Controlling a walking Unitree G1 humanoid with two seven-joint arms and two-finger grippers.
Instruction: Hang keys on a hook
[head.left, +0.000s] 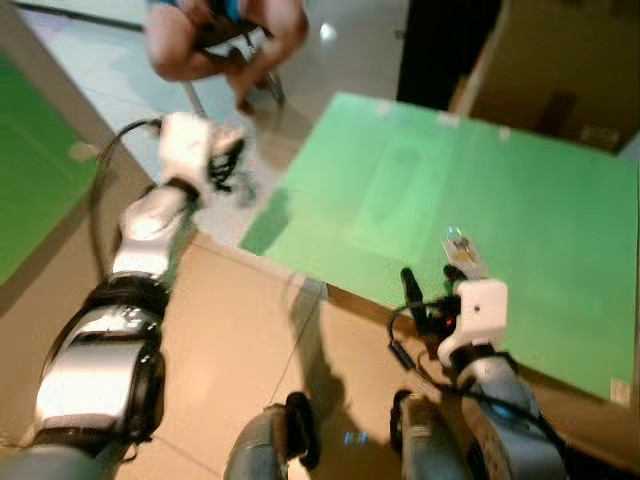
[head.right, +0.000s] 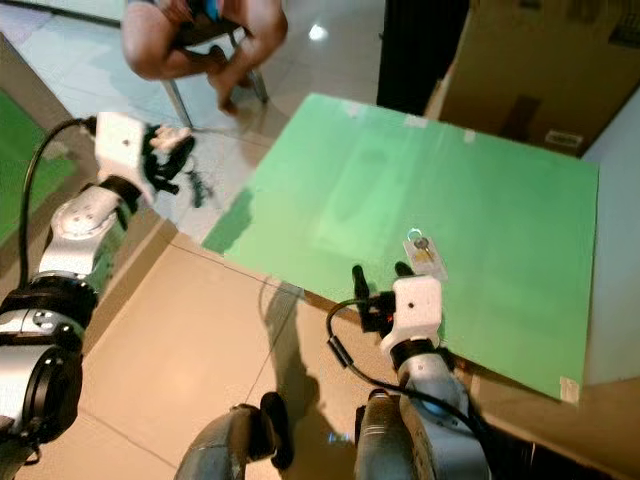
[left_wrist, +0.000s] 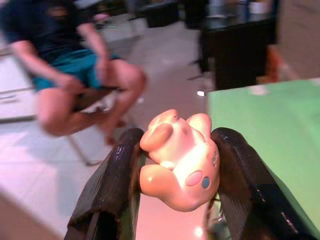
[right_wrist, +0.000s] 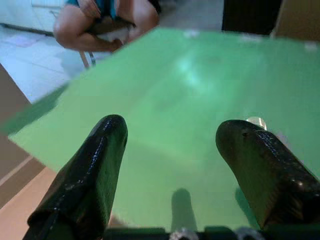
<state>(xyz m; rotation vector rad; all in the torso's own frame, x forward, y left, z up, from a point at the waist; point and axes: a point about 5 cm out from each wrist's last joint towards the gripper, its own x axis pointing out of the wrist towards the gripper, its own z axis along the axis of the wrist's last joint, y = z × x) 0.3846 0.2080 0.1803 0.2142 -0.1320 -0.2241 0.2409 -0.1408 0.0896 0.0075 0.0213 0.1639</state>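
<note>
The left gripper (left_wrist: 175, 190) is raised off the robot's left side, above the pale tiled floor (head.right: 200, 330) and clear of the near left corner of the green-covered table (head.right: 470, 170). Its two black fingers (left_wrist: 112, 192) are closed onto a small pink rubbery figurine (left_wrist: 180, 160) with stubby limbs, which sits squeezed between them; in the right eye view something dark and dangly (head.right: 195, 185) hangs just below that gripper, though it is too blurred to tell whether these are the keys on their ring. The right gripper (head.right: 378, 275) sits low at the table's near edge, its fingers spread well apart and holding nothing, the tips reaching just over the green surface. Just beyond those fingertips, lying flat on the green cover, is a small clear plastic hook piece with a silvery ring-like part (head.right: 420, 248); it is near the right gripper but not touching it. Past the table's far left side a person sits on a metal-legged chair (head.right: 215, 45), bare knees forward, in teal shorts and a dark top. A large brown cardboard box (head.right: 530, 70) stands behind the table's far edge, with a dark cabinet (head.right: 415, 50) beside it.
</note>
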